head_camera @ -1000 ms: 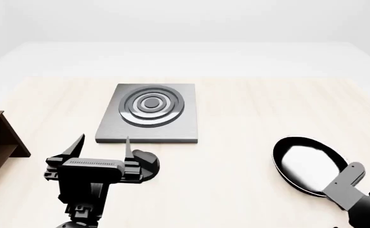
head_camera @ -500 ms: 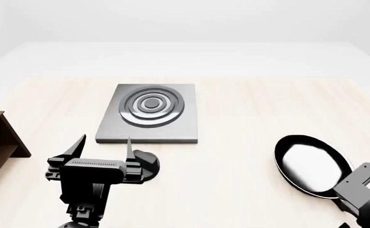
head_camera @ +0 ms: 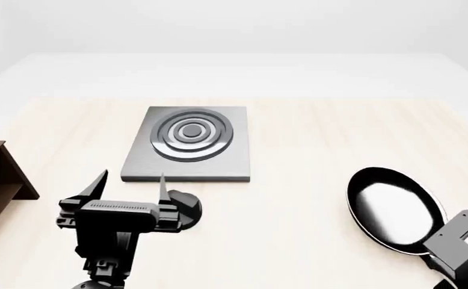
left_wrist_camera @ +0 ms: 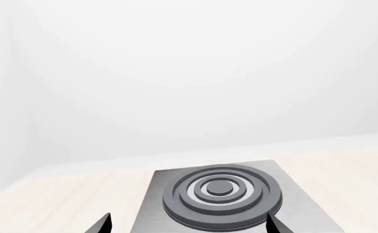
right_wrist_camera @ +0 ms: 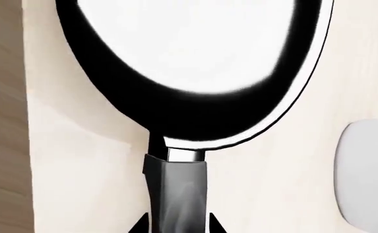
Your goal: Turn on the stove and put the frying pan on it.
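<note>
- We see the left gripper point(head_camera: 130, 186) spread open left of the knob point(head_camera: 184, 208), just before the stove point(head_camera: 190, 143)
- We should centre its fingers on the ridge, then close and twist
- The frying pan point(head_camera: 394, 207) lies well right; the right gripper point(right_wrist_camera: 176, 227) clamps its handle

Grey brushed-metal stove point(head_camera: 188, 144) with dark concentric burner rings; black knob point(head_camera: 184, 209). Glossy black frying pan point(head_camera: 395, 208), pale-reflecting inside, at lower right. Brown wooden shelf point(head_camera: 0, 180) at left edge. Pale wood-grain table point(head_camera: 298, 144).
</note>
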Motion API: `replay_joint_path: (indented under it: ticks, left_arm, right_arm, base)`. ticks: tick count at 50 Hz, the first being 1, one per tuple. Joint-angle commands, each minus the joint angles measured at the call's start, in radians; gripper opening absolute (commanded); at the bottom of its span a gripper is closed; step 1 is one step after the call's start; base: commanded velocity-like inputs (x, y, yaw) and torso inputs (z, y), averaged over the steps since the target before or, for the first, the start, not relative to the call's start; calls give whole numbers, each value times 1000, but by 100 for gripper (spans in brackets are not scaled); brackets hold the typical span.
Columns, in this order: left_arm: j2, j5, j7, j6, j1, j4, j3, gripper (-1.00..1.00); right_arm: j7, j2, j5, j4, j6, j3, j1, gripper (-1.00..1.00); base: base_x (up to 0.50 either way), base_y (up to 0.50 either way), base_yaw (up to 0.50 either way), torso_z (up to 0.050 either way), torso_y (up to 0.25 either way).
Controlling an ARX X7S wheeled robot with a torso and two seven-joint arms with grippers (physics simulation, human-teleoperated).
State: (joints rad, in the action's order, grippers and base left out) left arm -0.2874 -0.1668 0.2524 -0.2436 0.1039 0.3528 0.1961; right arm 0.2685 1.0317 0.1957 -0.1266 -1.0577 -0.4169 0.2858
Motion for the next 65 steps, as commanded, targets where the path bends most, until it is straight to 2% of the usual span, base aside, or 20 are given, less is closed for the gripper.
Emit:
replay_joint_path:
  ticks: [1,12,34,46,65]
  left_arm:
    - [-4,-2,5,0,2,2,2,100]
    - [-7,-6,10,4,-1,1,3,100]
    - [-14,-15,19,10,-2,-1,3,100]
    - [-16,-18,22,15,-3,-3,4,100]
    - [-21,-28,27,21,-4,-1,5,100]
  right_arm:
    - [-7,12,64,-89,-1,68,-17,-100]
    - [-17,51,100,-272,-55,180,92,-100]
    - [21,30,40,-284,-113,76,352,-100]
    - [17,-41,-20,-235,-103,-12,485,-100]
    - [-9,-204,-107,-53,22,-125,648,-100]
  base:
    - [0,0,0,0,0]
    - [0,0,1,0,0]
    - [0,0,0,0,0]
    - [0,0,0,0,2]
    - [0,0,0,0,2]
